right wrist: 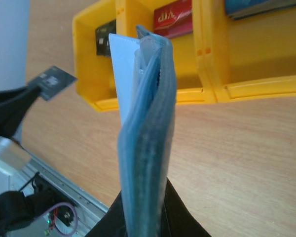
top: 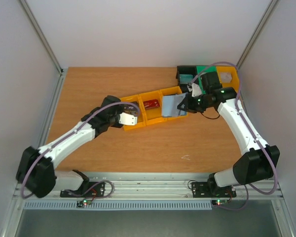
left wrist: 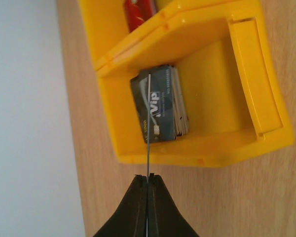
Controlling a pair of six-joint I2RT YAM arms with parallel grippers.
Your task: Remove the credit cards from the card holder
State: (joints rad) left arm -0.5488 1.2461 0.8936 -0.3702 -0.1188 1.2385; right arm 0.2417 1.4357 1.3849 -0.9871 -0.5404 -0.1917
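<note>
left of centre in the overhead view, the left gripper (left wrist: 148,177) is pinched shut on the edge of a dark grey credit card (left wrist: 148,123) above a yellow bin (left wrist: 212,155) of grey cards (left wrist: 160,106). right of centre, the right gripper (top: 184,104) is clamped on the blue card holder (right wrist: 147,148). held so thinly, the card may slip and miss the bin.

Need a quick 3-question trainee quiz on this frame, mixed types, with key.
1. True or false: the left gripper pinches a dark grey card.
2. What does the right gripper hold? A) blue wallet B) a cup C) nothing
3. Fill in: the red card lies in a yellow ____.
Key: 1 true; 2 A; 3 bin.
</note>
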